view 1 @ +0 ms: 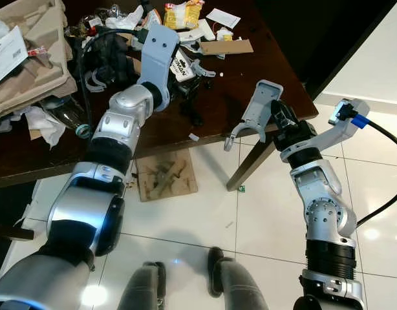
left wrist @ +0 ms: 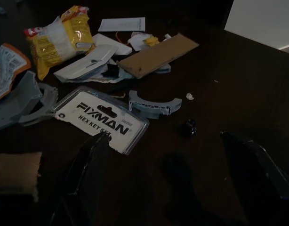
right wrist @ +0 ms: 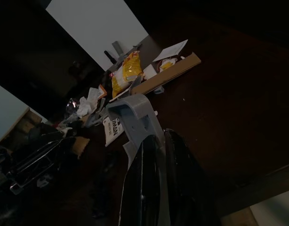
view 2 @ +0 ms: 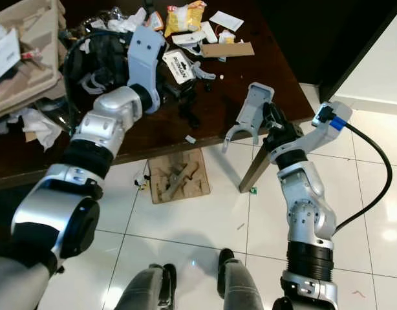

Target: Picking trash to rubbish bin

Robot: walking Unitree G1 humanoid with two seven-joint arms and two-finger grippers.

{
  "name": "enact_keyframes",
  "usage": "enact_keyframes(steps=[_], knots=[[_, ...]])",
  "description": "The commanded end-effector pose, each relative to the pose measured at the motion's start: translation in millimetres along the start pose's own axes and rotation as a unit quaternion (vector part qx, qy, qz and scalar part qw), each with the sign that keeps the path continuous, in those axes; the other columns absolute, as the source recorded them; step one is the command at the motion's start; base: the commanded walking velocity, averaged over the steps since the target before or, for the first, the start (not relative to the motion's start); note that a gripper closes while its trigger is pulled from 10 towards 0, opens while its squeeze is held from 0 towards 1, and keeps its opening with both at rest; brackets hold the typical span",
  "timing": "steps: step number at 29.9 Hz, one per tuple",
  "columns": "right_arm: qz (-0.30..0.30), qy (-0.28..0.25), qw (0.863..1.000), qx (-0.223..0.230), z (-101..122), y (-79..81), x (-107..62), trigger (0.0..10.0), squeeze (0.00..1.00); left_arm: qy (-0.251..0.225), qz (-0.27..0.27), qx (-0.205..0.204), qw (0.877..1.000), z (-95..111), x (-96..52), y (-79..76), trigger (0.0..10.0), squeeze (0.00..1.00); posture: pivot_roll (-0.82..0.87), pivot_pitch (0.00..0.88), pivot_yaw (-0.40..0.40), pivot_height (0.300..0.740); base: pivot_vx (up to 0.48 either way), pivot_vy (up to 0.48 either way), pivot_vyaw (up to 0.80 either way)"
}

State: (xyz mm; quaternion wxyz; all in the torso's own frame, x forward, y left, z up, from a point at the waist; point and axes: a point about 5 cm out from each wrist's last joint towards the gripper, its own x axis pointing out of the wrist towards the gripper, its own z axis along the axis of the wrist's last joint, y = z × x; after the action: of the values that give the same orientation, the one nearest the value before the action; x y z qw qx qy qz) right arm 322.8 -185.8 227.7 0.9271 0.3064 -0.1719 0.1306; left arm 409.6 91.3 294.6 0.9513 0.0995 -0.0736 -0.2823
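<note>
Left arm reaches up-frame over the dark desk [view 1: 263, 64]; left pincer [left wrist: 172, 183] spread wide above the hex key pack [left wrist: 103, 118]. Right arm bent upward at right; right pincer [right wrist: 156, 155] clamped on a grey plastic piece [view 1: 258, 110] at desk edge.

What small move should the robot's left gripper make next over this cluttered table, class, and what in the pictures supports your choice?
Probably ease the open left gripper forward and down onto the Fixman hex key package, then close. Its fingers stand spread just short of the package, which lies flat on the dark table. The right gripper is already shut on a grey plastic piece, so it is occupied.
</note>
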Motion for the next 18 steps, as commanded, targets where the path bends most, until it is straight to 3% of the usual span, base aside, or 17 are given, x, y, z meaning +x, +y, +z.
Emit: enact_keyframes(steps=[1, 6, 7, 9, 10, 14, 18], knots=[[-0.008, -0.003, 1.000, -0.002, 0.0, -5.3, -3.3, 10.0, 0.00, 0.016, 0.007, 0.013, 1.000, 0.3, -1.7, 3.6, 10.0, 1.00, -0.03, 0.267, 0.033, 0.740, 0.000, 0.000, 0.00], [-0.006, 0.001, 1.000, -0.003, -1.4, -5.9, -1.5, 10.0, 0.00, 0.051, 0.018, -0.005, 0.999, -7.2, -2.8, 7.2, 10.0, 1.00, -0.02, 0.262, 0.024, 0.740, 0.000, 0.000, 0.00], [-0.004, 0.004, 1.000, -0.004, -2.3, -5.5, -0.3, 10.0, 0.00, 0.071, 0.014, -0.026, 0.997, -14.0, -2.5, 6.9, 10.0, 0.72, -0.02, 0.261, 0.021, 0.740, 0.000, 0.000, 0.00], [-0.003, 0.006, 1.000, -0.005, -2.9, -5.1, 0.4, 10.0, 0.00, 0.083, 0.011, -0.041, 0.996, -18.7, -2.2, 6.2, 10.0, 0.72, -0.02, 0.261, 0.021, 0.740, 0.000, 0.000, 0.00], [-0.002, 0.008, 1.000, -0.006, -3.5, -4.7, 1.0, 10.0, 0.00, 0.093, 0.012, -0.059, 0.994, -24.0, -2.1, 6.0, 10.0, 0.00, -0.02, 0.264, 0.017, 0.740, 0.000, 0.000, 0.00], [0.001, 0.013, 1.000, -0.008, -4.8, -3.5, 1.5, 10.0, 0.00, 0.119, -0.003, -0.126, 0.985, -39.7, -1.7, 1.2, 10.0, 0.00, -0.02, 0.271, 0.015, 0.740, 0.000, 0.000, 0.00], [0.001, 0.016, 1.000, -0.009, -4.9, -3.2, 0.4, 10.0, 0.00, 0.135, -0.008, -0.154, 0.979, -47.1, -2.1, -1.0, 10.0, 0.00, -0.02, 0.279, 0.016, 0.740, 0.000, 0.000, 0.00]])
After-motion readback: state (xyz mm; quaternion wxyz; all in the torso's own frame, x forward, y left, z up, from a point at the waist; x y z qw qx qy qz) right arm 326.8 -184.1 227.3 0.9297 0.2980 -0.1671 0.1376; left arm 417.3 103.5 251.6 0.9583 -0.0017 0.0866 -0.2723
